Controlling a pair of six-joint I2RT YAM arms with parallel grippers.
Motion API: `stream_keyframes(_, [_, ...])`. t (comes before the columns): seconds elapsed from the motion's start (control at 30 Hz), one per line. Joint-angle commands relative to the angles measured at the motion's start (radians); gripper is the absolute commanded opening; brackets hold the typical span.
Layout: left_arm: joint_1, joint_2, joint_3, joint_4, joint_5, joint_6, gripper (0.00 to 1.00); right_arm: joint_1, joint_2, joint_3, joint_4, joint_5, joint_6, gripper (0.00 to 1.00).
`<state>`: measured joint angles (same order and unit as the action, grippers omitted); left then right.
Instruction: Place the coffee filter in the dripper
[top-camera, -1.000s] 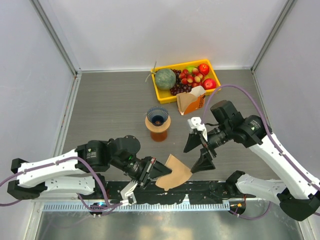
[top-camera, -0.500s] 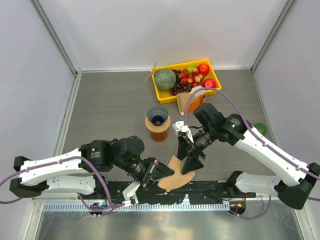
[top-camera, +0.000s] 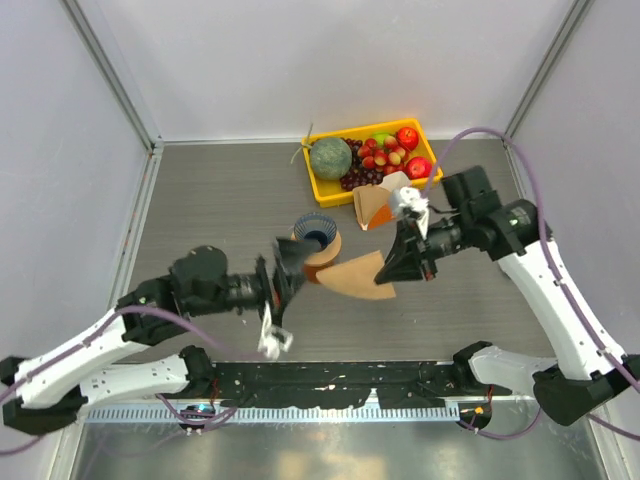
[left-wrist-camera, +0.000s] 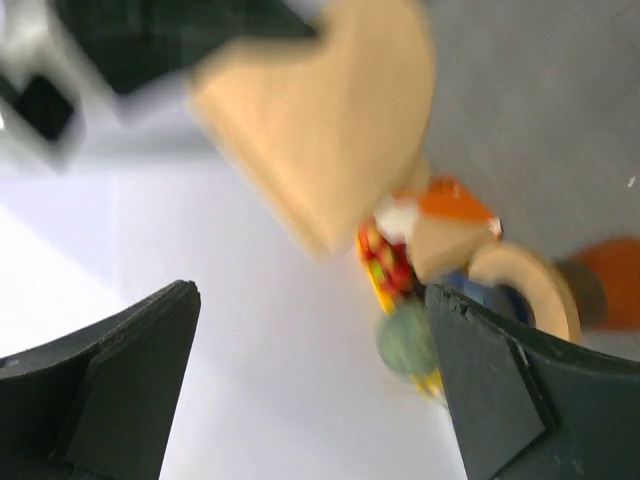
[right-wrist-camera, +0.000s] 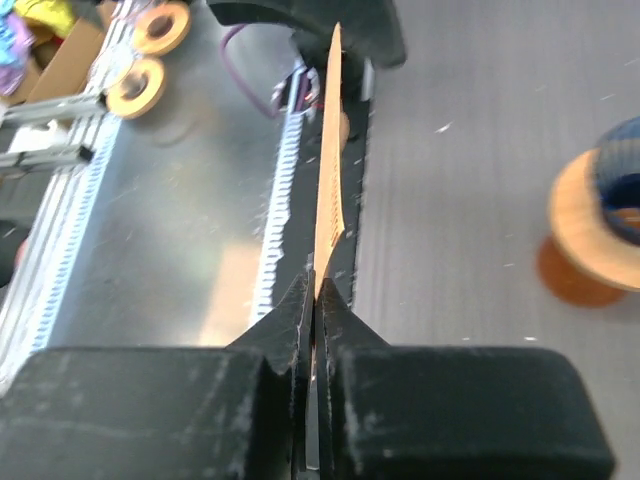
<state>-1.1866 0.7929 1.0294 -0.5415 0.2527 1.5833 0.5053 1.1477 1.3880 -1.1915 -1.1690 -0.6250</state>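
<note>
Lifted now — thin tan coffee filter pinched in right jaws.

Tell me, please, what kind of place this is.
Probably a robot test cell: plain white walls enclose a grey table, a left arm and a right arm are mounted at its near edge, and a yellow tray holds fruit.

1. Coffee filter: thin tan paper, matt, smooth.
2. Dripper: dark blue plastic, ribbed, slight sheen.
3. Ring stand: pale wood-like top rim, matt; orange-brown body below.
4. Bench: grey, matt, finely streaked.
5. Fingers of the right gripper: black plastic, matt, speckled with scuffs.
6. Fruit tray: yellow plastic, glossy.
7. Near-edge plate: bare metal, dull sheen.
</note>
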Motion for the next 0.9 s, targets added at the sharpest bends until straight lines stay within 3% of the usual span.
stream_keyframes(0.0, [0.275,-0.034,0.099,0.1,-0.055,-0.606,1.0,-0.186,-0.038,0.114,-0.027,-0.158,-0.075,0.05])
stream_keyframes(0.03, [0.339,-0.028,0.136,0.059,-0.005,-0.725,1.0,-0.206,-0.054,0.109,0.039,-0.191,0.041,0.05])
stream_keyframes(0.07, [0.378,-0.027,0.155,0.028,0.058,-0.814,1.0,-0.223,-0.09,0.065,0.246,-0.193,0.13,0.05])
stream_keyframes(0.1, [0.399,-0.037,0.153,0.025,0.103,-0.923,0.99,-0.225,-0.13,0.031,0.508,-0.184,0.353,0.05])
stream_keyframes(0.2, [0.404,-0.108,0.017,0.188,0.161,-1.174,1.0,-0.231,-0.178,-0.132,0.982,-0.095,0.789,0.05])
stream_keyframes(0.23, [0.413,-0.121,-0.011,0.246,0.186,-1.272,0.99,-0.231,-0.193,-0.186,1.29,-0.075,0.988,0.05])
stream_keyframes(0.3, [0.427,-0.104,-0.029,0.29,0.226,-1.428,0.99,-0.231,-0.2,-0.268,1.525,-0.031,1.196,0.05])
stream_keyframes(0.5, [0.424,-0.025,0.009,0.535,0.356,-1.781,1.0,-0.206,-0.201,-0.308,1.729,0.071,1.375,0.05])
stream_keyframes(0.6, [0.354,0.083,0.141,0.508,0.356,-1.764,0.99,-0.171,-0.203,-0.363,1.881,0.111,1.502,0.05])
stream_keyframes(0.73, [0.309,0.216,0.319,0.503,0.382,-1.783,0.99,-0.129,-0.213,-0.388,1.911,0.152,1.528,0.05])
stream_keyframes(0.87, [0.294,0.278,0.403,0.494,0.335,-1.81,0.96,-0.129,-0.221,-0.371,1.951,0.161,1.567,0.05])
